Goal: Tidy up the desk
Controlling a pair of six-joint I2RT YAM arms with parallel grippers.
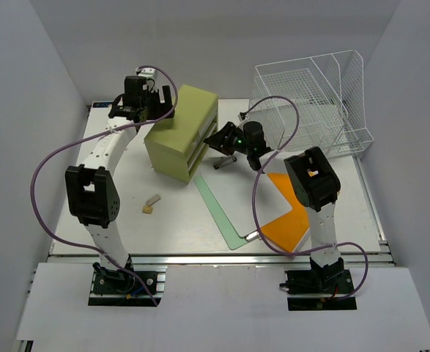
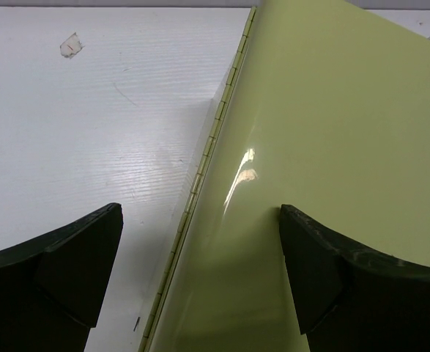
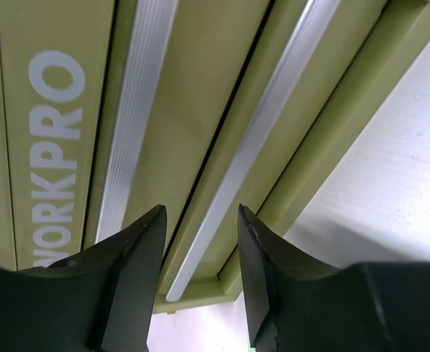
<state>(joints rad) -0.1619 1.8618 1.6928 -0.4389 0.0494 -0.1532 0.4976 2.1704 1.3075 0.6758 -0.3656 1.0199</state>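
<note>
Both gape: left gripper [image 2: 200, 220] over the drawer box [image 1: 182, 132], right gripper [image 3: 200, 216] facing its front.

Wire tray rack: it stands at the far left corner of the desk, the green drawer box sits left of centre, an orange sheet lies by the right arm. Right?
No. The top external view shows the wire tray rack at the far right corner of the desk, not the left. The green drawer box and orange sheet are as stated.
</note>
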